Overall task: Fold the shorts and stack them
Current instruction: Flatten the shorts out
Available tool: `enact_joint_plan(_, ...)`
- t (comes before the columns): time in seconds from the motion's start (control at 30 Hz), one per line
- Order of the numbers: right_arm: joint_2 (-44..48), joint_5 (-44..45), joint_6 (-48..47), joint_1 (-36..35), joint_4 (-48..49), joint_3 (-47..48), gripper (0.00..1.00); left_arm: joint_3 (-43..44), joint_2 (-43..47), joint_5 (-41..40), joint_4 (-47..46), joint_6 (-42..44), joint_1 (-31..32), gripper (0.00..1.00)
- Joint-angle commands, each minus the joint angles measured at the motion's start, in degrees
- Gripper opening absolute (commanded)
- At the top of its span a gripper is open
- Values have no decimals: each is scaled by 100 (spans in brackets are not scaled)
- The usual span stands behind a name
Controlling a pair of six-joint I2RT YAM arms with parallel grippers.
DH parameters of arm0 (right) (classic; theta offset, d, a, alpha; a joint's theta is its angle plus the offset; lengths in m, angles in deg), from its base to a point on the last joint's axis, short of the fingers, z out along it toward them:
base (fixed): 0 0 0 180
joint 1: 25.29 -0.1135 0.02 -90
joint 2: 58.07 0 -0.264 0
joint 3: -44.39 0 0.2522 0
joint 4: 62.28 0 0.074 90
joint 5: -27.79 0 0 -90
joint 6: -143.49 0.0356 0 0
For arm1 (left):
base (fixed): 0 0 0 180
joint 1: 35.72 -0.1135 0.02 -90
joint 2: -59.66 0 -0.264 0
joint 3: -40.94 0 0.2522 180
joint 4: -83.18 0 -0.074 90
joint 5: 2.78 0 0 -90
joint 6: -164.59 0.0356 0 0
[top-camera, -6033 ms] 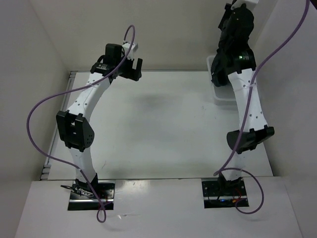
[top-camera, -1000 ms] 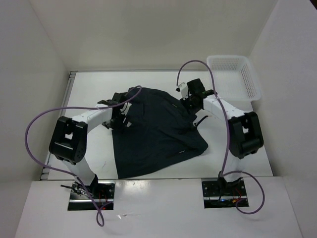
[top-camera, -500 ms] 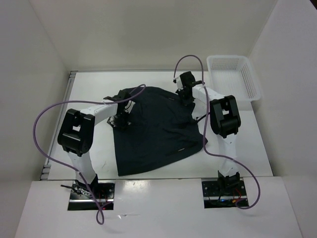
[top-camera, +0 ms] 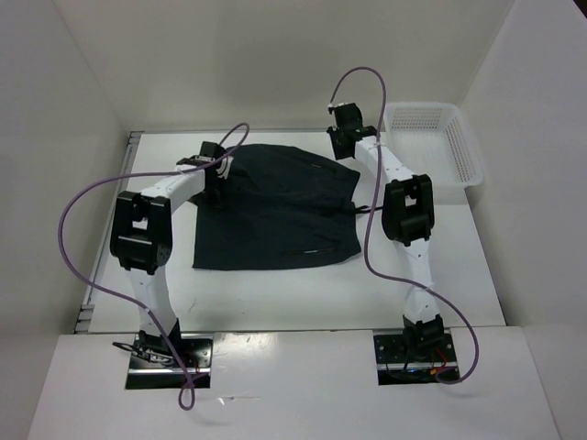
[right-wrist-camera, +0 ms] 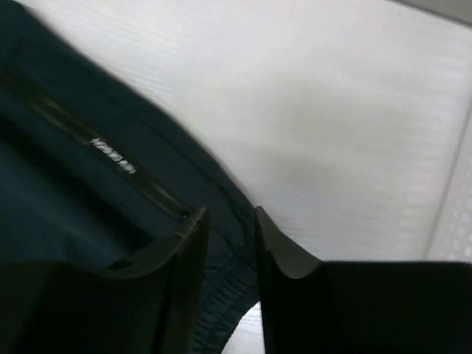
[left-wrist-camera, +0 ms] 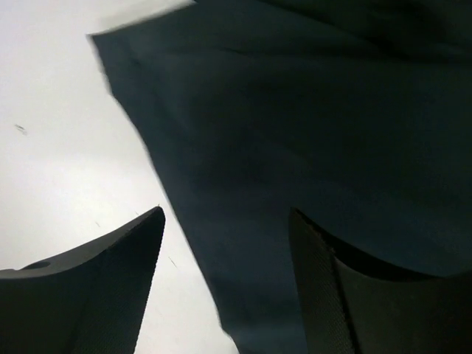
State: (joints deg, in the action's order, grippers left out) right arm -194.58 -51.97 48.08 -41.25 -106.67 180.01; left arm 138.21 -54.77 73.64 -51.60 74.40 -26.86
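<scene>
Your shorts [top-camera: 275,211]: spread flat, middle of table [top-camera: 440,266]. Your left gripper [top-camera: 214,168]: over far left corner of shorts, fingers wide apart, cloth edge under gap. Your right gripper [top-camera: 341,139]: at far right corner of shorts. Fingers close together, thin gap; you cannot tell if cloth is pinched. Basket [top-camera: 431,147]: far right of table, apart from shorts.

We find the shorts [left-wrist-camera: 295,133] smeared and cut off by the top and right edges of the left wrist view. The light lettering [right-wrist-camera: 112,155] on the cloth is too blurred to read. We cannot tell whether the right gripper [right-wrist-camera: 230,218] pinches the hem.
</scene>
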Motion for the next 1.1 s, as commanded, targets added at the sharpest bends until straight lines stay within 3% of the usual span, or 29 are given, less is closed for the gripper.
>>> enact_joint_plan(0.0, 835, -180, 119, -292, 66, -109, 38, 17, 991, 646, 587, 19, 256, 76)
enact_joint_plan(0.07, 1360, -373, 66, -293, 66, -329, 41, 174, 1177, 646, 589, 19, 143, 78)
enact_joint_plan(0.17, 2124, -908, 5, -293, 13, -1153, 43, 1156, 994, 655, 519, 19, -191, 75)
enact_joint_plan(0.27, 2645, -1592, -136, -293, 93, -2191, 43, 2693, 64, 1006, 816, 19, -491, 64)
enact_joint_plan(0.33, 2708, -1822, -136, -293, 40, -2752, 41, 3414, -710, 1068, 870, 19, -561, 62)
enact_joint_plan(0.43, 2813, -2149, -206, -293, -83, -3281, 41, 3874, -1475, 1121, 870, 19, -439, 61)
enact_joint_plan(0.63, 2867, -2483, -645, -240, -469, -3845, 54, 6210, -2872, 1577, 1107, 19, -438, 79)
enact_joint_plan(0.77, 2919, -2448, -847, -354, -646, -4240, 62, 6888, -3523, 1517, 1143, 19, -386, 86)
enact_joint_plan(0.97, 2735, -2000, -971, -355, -646, -4504, 59, 9339, -5061, 1228, 1248, 19, -324, 90)
enact_joint_plan(1.07, 2621, -2000, -1093, -355, -724, -4505, 59, 9308, -5247, 1051, 1116, 19, -253, 87)
